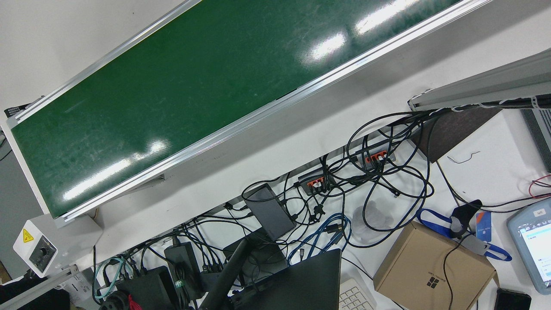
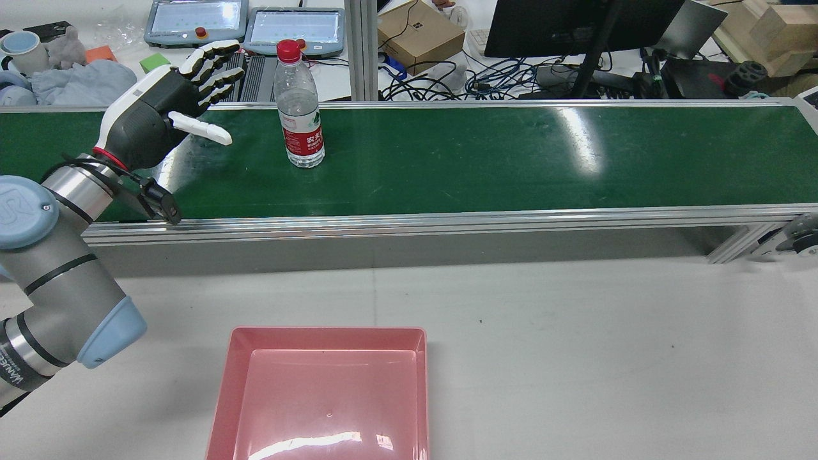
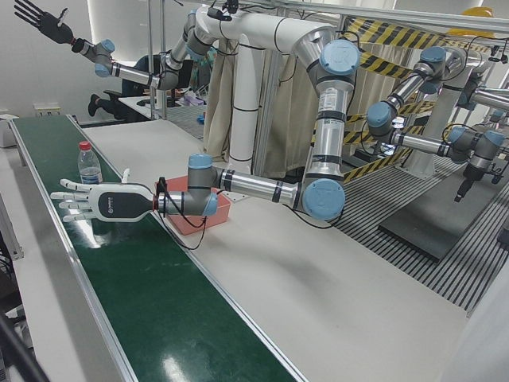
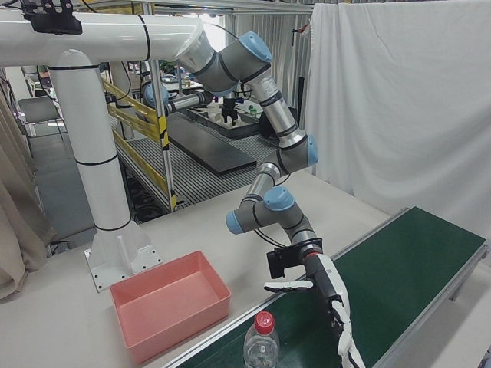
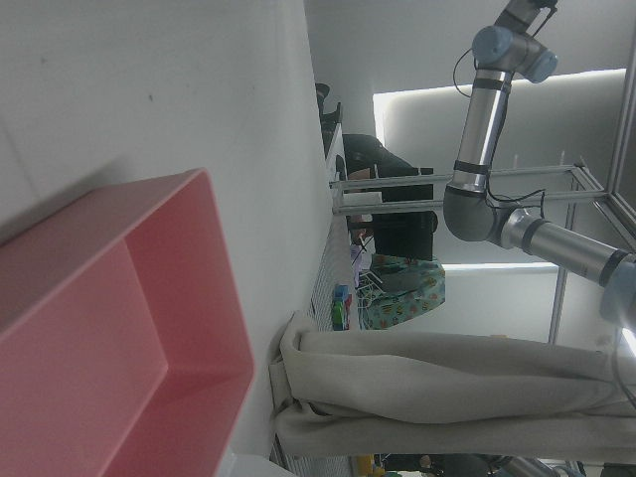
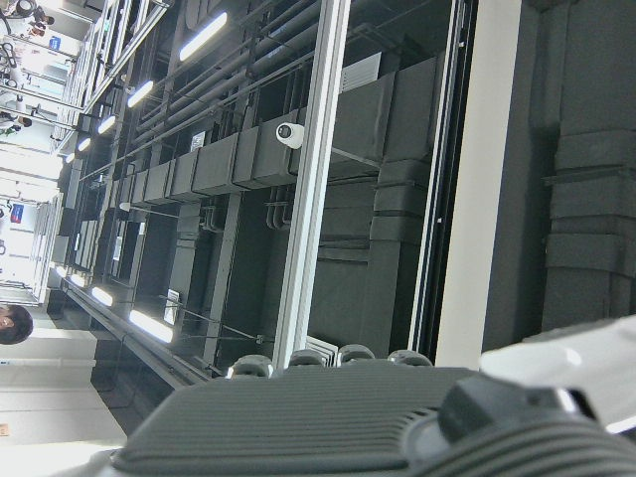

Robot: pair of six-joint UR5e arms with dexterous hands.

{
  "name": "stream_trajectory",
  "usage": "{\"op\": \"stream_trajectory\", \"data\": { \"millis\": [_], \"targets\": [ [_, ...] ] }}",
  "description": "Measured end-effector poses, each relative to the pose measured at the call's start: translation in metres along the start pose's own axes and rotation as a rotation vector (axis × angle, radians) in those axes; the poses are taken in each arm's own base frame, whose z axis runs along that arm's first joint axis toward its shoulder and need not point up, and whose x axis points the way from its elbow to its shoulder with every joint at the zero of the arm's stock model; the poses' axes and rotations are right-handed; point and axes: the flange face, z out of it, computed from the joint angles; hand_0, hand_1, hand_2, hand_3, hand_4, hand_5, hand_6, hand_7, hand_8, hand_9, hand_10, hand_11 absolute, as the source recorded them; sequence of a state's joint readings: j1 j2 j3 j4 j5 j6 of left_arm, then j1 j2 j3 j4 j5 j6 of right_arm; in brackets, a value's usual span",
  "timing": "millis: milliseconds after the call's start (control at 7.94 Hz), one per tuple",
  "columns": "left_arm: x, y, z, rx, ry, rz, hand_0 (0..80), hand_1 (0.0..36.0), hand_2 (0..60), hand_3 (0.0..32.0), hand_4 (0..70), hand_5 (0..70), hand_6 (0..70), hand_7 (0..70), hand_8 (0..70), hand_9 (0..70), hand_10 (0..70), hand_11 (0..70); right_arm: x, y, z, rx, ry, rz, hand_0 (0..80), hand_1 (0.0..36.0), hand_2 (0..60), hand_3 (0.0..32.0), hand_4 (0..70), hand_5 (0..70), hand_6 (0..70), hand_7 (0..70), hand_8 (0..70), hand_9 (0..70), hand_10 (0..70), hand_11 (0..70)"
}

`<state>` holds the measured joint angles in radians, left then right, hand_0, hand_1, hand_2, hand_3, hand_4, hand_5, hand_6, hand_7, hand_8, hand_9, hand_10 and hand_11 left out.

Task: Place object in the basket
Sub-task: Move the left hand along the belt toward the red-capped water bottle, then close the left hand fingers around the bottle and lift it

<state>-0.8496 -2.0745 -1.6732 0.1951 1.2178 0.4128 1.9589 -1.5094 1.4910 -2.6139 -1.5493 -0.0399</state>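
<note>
Left robot hand (image 2: pixel 182 96) spread, empty, beside upright bottle (image 2: pixel 298 105) near belt's (image 2: pixel 486 153) far edge. Best: wrap label mid-height, lift vertical, carry to basket (image 2: pixel 323 396) at bench (image 2: pixel 607 358) near edge. Right robot hand: open, empty, raised high.

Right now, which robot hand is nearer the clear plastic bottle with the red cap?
The left hand, open above the green conveyor belt beside the bottle; the right hand is raised high, away from the belt.
</note>
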Motion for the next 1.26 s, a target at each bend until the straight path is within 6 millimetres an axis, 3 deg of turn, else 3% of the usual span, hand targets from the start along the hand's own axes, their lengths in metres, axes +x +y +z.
{"op": "stream_trajectory", "data": {
  "millis": [378,1133,1259],
  "targets": [
    [-0.003,0.009,0.010,-0.010,0.001,0.008,56.8,8.5,0.0,6.6,6.5,26.1,6.3,3.3,12.6,12.7,3.7,6.8,0.000,0.000,0.000,0.000,0.000,0.000,0.0,0.0,0.0,0.0,0.0,0.0,0.0,0.0,0.0,0.0,0.0,0.0],
    [-0.012,0.019,0.041,-0.020,-0.003,0.006,57.1,9.2,0.0,6.6,5.6,26.9,6.3,3.8,13.2,13.7,3.5,6.6,0.000,0.000,0.000,0.000,0.000,0.000,0.0,0.0,0.0,0.0,0.0,0.0,0.0,0.0,0.0,0.0,0.0,0.0],
    [-0.012,0.020,0.041,-0.021,-0.006,0.006,57.5,9.7,0.0,6.0,5.1,30.1,6.7,5.0,15.0,16.3,5.6,9.6,0.000,0.000,0.000,0.000,0.000,0.000,0.0,0.0,0.0,0.0,0.0,0.0,0.0,0.0,0.0,0.0,0.0,0.0]
  ]
}}
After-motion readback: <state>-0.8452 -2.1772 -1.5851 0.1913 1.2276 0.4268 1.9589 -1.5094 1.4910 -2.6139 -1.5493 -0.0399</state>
